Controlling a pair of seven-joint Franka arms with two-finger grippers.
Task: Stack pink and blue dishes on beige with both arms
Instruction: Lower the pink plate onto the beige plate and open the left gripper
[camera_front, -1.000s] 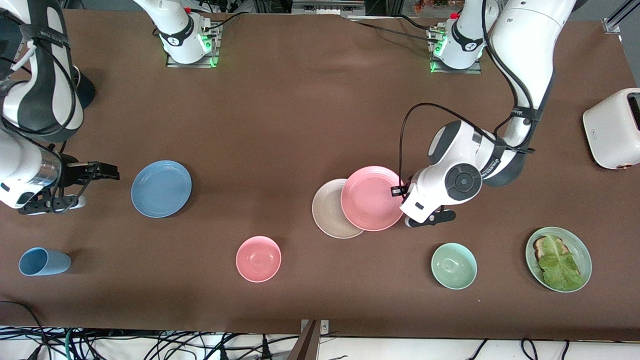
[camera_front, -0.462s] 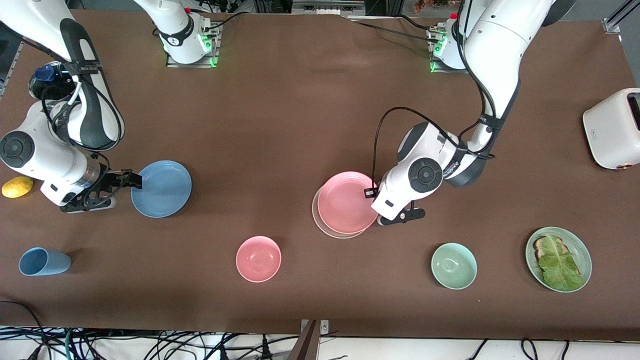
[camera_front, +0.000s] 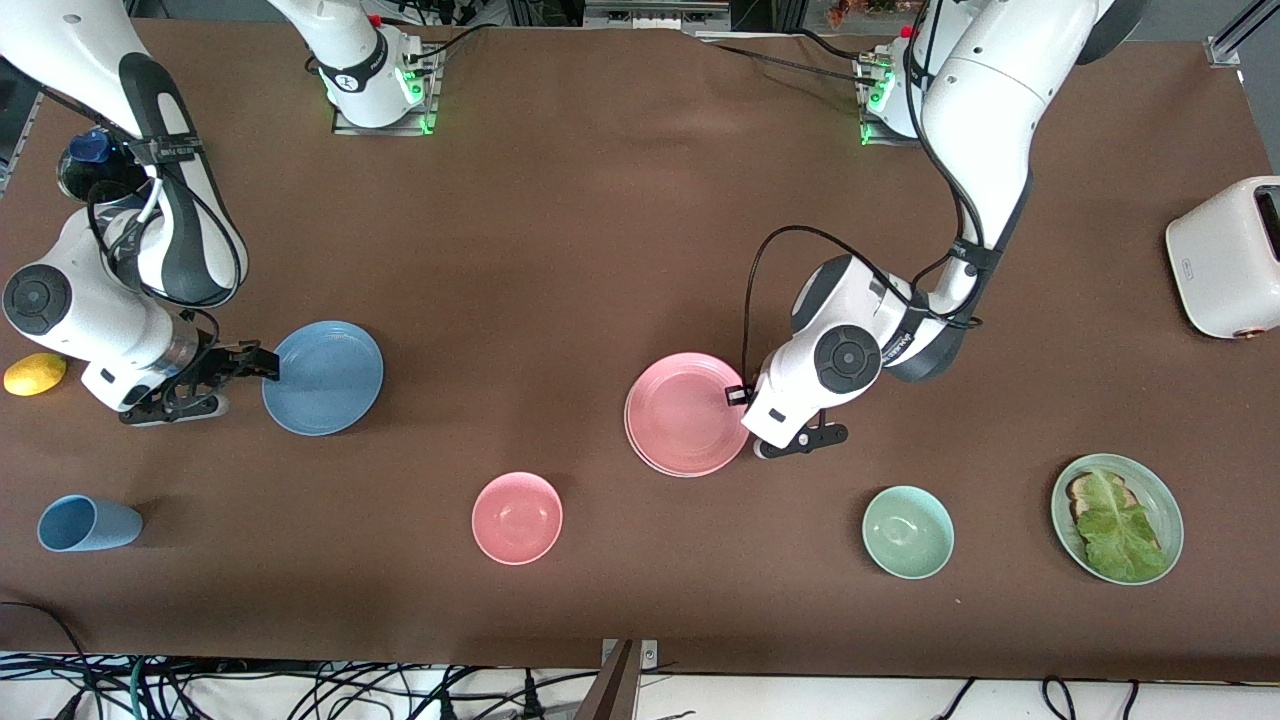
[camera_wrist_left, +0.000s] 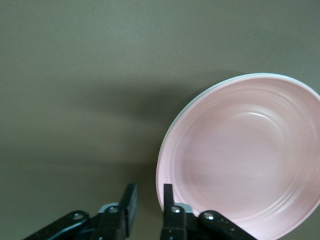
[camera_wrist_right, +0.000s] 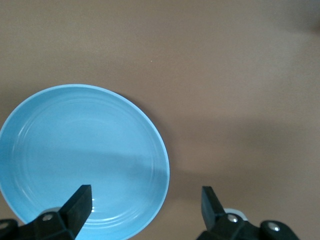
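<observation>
Brown worktop (camera_front: 600, 230) carries our job half done; the pink plate (camera_front: 685, 412) lies on the beige plate (camera_front: 640, 455), the blue plate (camera_front: 322, 377) waits apart toward our right arm's end; left claw (camera_wrist_left: 146, 202) stands slightly parted astride the pink rim; right claw (camera_wrist_right: 146, 202) gapes wide at the blue rim, holding nothing.
</observation>
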